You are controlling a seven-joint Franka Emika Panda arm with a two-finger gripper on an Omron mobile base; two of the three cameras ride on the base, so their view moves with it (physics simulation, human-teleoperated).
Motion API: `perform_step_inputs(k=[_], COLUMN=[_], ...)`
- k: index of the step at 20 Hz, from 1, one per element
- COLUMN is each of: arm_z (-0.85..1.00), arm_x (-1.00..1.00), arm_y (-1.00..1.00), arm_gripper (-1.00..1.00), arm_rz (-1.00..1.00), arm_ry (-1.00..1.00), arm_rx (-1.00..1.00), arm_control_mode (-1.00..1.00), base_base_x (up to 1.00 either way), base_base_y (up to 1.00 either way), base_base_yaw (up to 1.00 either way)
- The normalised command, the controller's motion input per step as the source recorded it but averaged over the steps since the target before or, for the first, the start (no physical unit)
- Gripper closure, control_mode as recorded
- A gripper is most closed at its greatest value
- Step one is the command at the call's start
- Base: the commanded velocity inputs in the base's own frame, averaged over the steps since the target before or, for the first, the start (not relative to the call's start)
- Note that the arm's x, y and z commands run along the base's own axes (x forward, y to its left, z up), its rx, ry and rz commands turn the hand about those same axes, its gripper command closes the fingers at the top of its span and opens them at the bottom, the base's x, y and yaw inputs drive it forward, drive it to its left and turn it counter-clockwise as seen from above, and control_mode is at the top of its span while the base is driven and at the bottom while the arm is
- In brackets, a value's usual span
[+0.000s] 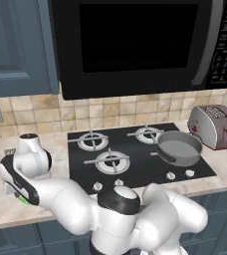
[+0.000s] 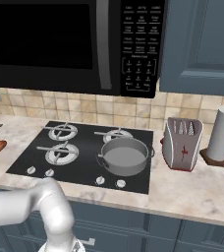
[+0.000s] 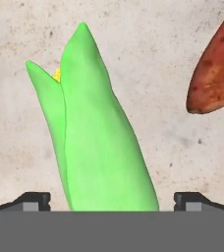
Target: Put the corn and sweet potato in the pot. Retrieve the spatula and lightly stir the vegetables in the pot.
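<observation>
The tool (image 3: 112, 202) is wide open at the bottom of the hand view, one tip each side of the corn (image 3: 97, 133). The sweet potato (image 3: 217, 69) lies upper right. No writing can be read.

The corn's (image 3: 97, 138) lower end runs under the grey band; the sweet potato (image 3: 217, 74) is cut by the edge.

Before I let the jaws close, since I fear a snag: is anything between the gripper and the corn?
Nothing visible. The open gripper straddles the corn on bare counter; the sweet potato lies apart, off to one side.
</observation>
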Motion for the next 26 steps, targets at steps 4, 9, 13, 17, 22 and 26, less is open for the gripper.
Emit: perform_step_inputs(k=[4,9,13,17,22,26], arm_z=[-0.18,-0.30,-0.14,0.00,0.00,0.00], arm_x=[0.00,0.00,0.00,0.00,0.00,0.00], arm_y=[0.20,0.07,0.04,0.00,0.00,0.00], arm_gripper=[-1.00,-1.00,-1.00,-1.00,1.00,1.00], arm_rz=[0.00,0.00,0.00,0.00,0.00,0.00], arm_ry=[0.00,0.00,0.01,0.00,0.00,0.00], arm_rx=[-0.02,-0.01,0.00,0.00,0.00,0.00], arm_control_mode=[-1.00,-1.00,-1.00,-1.00,-1.00,-1.00], base_base_x=[0.00,0.00,0.00,0.00,0.00,0.00], base_base_y=[0.00,0.00,0.00,0.00,0.00,0.00], base_base_yaw=[0.00,0.00,0.00,0.00,0.00,0.00])
